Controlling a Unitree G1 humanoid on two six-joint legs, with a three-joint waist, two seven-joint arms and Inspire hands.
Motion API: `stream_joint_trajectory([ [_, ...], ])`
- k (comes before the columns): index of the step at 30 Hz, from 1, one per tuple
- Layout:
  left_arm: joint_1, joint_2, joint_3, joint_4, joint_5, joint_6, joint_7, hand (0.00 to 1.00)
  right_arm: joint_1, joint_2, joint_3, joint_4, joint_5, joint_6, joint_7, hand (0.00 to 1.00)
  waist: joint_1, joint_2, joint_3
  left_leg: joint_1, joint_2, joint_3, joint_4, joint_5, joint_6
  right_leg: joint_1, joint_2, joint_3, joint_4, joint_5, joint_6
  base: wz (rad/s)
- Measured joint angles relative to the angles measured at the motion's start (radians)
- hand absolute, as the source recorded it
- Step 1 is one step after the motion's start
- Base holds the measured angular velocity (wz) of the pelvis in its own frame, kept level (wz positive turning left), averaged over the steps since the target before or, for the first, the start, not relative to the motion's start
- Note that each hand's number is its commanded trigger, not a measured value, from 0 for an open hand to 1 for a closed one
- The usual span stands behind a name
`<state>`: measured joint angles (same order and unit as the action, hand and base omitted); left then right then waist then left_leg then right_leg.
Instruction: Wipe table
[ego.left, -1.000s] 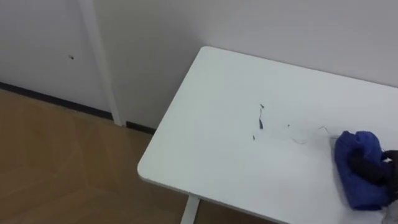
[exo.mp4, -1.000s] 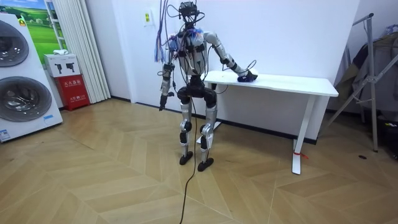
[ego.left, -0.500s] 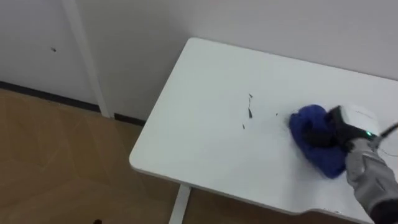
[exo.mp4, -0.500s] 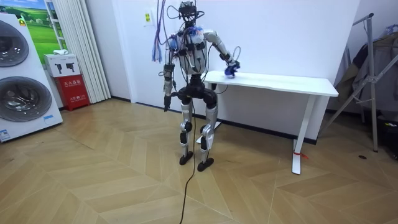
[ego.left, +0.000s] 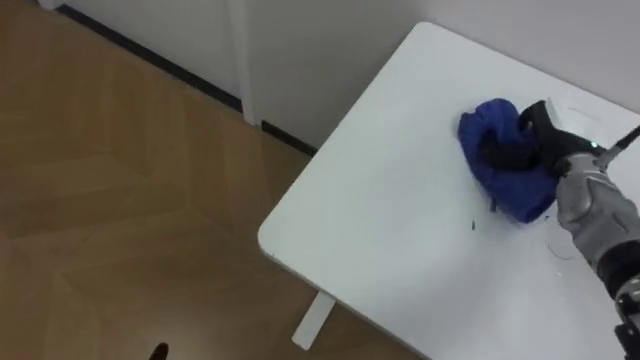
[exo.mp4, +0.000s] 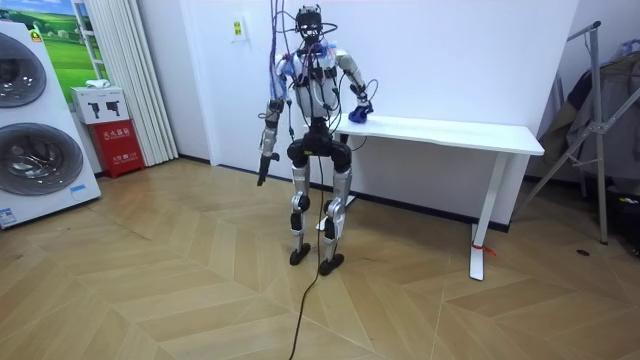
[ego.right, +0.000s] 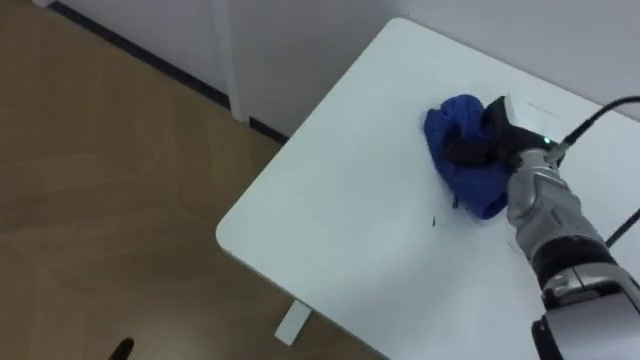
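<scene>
While the right hand (ego.left: 538, 140) clenches it on the table (ego.left: 390, 230), the cloth (ego.left: 497, 122) looks soft and light, probably best gripped mid-bundle.

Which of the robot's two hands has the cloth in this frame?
The right hand, fingers curled on the blue cloth on the white table. The left hand hangs at the robot's side, off the table.
</scene>
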<state>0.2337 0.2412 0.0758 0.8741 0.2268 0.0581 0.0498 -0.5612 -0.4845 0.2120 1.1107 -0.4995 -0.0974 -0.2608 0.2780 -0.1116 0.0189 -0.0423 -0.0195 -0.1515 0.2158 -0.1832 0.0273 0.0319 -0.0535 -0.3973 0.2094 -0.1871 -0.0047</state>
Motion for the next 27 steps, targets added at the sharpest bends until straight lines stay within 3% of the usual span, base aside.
stream_joint_trajectory([
  [1,0.006,0.0,0.0,-0.016,0.001,0.0,0.0,0.0,0.012,-0.001,-0.015,0.0,0.002,-0.004,-0.002,1.0,-0.015,0.005,-0.0014,0.006,0.001,-0.003,-0.003,0.0,0.0,0.002,-0.001,-0.005,0.01,0.0,0.0,0.17],
  [2,0.026,0.0,0.0,-0.056,0.0,-0.002,0.001,0.0,0.052,-0.004,-0.053,0.0,0.018,-0.009,-0.007,1.0,-0.041,0.02,-0.0097,0.025,0.008,-0.007,-0.016,0.0,0.0,0.001,-0.001,-0.017,0.044,-0.001,0.002,0.19],
  [3,0.033,0.004,0.0,-0.088,0.0,-0.006,0.008,0.0,0.099,-0.005,-0.099,0.0,0.045,-0.017,-0.017,1.0,-0.051,0.032,-0.0118,0.041,0.013,-0.033,-0.023,0.0,0.0,-0.018,0.001,-0.005,0.041,-0.019,0.015,0.04],
  [4,0.033,0.008,0.001,-0.099,-0.001,-0.009,0.012,0.0,0.118,-0.004,-0.123,0.0,0.06,-0.025,-0.023,1.0,-0.05,0.029,-0.0142,0.042,0.012,-0.04,-0.021,0.0,0.0,-0.039,0.002,0.01,0.008,-0.012,0.01,-0.28],
  [5,0.035,0.01,0.003,-0.096,-0.001,-0.012,0.017,0.0,0.148,-0.007,-0.161,0.0,0.074,-0.04,-0.032,1.0,-0.062,0.028,-0.0204,0.047,0.014,-0.053,-0.017,-0.004,-0.005,-0.096,0.005,0.017,-0.045,0.057,-0.028,-0.09],
  [6,0.043,0.009,0.007,-0.097,0.002,-0.015,0.017,0.0,0.201,-0.009,-0.197,0.0,0.09,-0.049,-0.044,1.0,-0.1,0.04,-0.0266,0.065,0.024,-0.039,-0.023,-0.001,-0.013,-0.082,0.002,-0.022,-0.049,0.094,-0.037,0.09],
  [7,0.051,0.007,0.014,-0.1,0.002,-0.016,0.017,0.0,0.232,-0.009,-0.209,0.0,0.103,-0.049,-0.046,1.0,-0.114,0.043,-0.0295,0.081,0.028,-0.015,-0.032,0.001,-0.017,-0.062,0.004,-0.023,-0.052,0.094,-0.037,0.31],
  [8,0.061,-0.008,0.041,-0.1,0.001,-0.016,0.018,0.0,0.286,-0.01,-0.256,0.008,0.122,-0.049,-0.054,1.0,-0.131,0.054,-0.034,0.116,0.039,0.041,-0.053,0.001,-0.017,-0.021,0.012,-0.021,-0.06,0.094,-0.037,0.15],
  [9,0.073,-0.018,0.055,-0.1,0.001,-0.016,0.024,0.0,0.331,-0.009,-0.297,0.013,0.143,-0.048,-0.056,1.0,-0.147,0.049,-0.0334,0.14,0.044,0.07,-0.066,0.001,-0.017,-0.002,0.016,-0.015,-0.057,0.091,-0.033,0.09],
  [11,0.081,-0.023,0.068,-0.1,0.001,-0.015,0.029,0.0,0.387,-0.008,-0.357,0.022,0.149,-0.048,-0.056,1.0,-0.164,0.043,-0.0426,0.15,0.042,0.074,-0.067,0.0,-0.017,0.004,0.015,-0.009,-0.056,0.085,-0.025,-0.03],
  [12,0.088,-0.024,0.073,-0.1,0.001,-0.014,0.033,0.0,0.405,-0.008,-0.388,0.04,0.153,-0.047,-0.056,1.0,-0.166,0.032,-0.04,0.152,0.043,0.086,-0.067,-0.005,-0.017,0.006,0.017,0.001,-0.057,0.084,-0.024,-0.18],
  [13,0.091,-0.025,0.076,-0.1,0.001,-0.013,0.034,0.0,0.411,-0.009,-0.402,0.053,0.155,-0.046,-0.057,1.0,-0.166,0.03,-0.0389,0.153,0.044,0.092,-0.066,-0.012,-0.018,0.006,0.021,0.007,-0.058,0.083,-0.024,-0.21],
  [14,0.096,-0.027,0.077,-0.098,0.001,-0.01,0.034,0.0,0.428,-0.013,-0.431,0.061,0.162,-0.038,-0.058,1.0,-0.168,0.03,-0.0385,0.153,0.046,0.099,-0.066,-0.041,-0.01,0.004,0.032,0.013,-0.059,0.079,-0.028,-0.19],
  [17,0.121,-0.027,0.083,-0.085,0.001,0.01,0.039,0.0,0.455,-0.011,-0.46,0.092,0.18,-0.01,-0.068,1.0,-0.173,0.026,-0.0382,0.16,0.052,0.115,-0.042,-0.059,-0.003,0.022,0.037,0.026,-0.056,0.083,-0.025,-0.1],
  [23,0.176,-0.027,0.112,-0.085,-0.006,0.027,0.048,0.0,0.501,-0.011,-0.472,0.082,0.171,-0.003,-0.11,1.0,-0.172,0.03,-0.037,0.173,0.045,0.115,-0.029,-0.062,-0.001,0.04,0.037,0.036,-0.055,0.085,-0.022,0.02],
  [27,0.182,-0.029,0.109,-0.09,-0.018,0.03,0.048,0.0,0.505,-0.001,-0.439,-0.025,0.107,0.075,-0.127,1.0,-0.165,0.04,-0.0299,0.191,0.046,0.12,-0.036,-0.061,-0.001,0.052,0.038,0.041,-0.058,0.085,-0.022,-0.07],
])
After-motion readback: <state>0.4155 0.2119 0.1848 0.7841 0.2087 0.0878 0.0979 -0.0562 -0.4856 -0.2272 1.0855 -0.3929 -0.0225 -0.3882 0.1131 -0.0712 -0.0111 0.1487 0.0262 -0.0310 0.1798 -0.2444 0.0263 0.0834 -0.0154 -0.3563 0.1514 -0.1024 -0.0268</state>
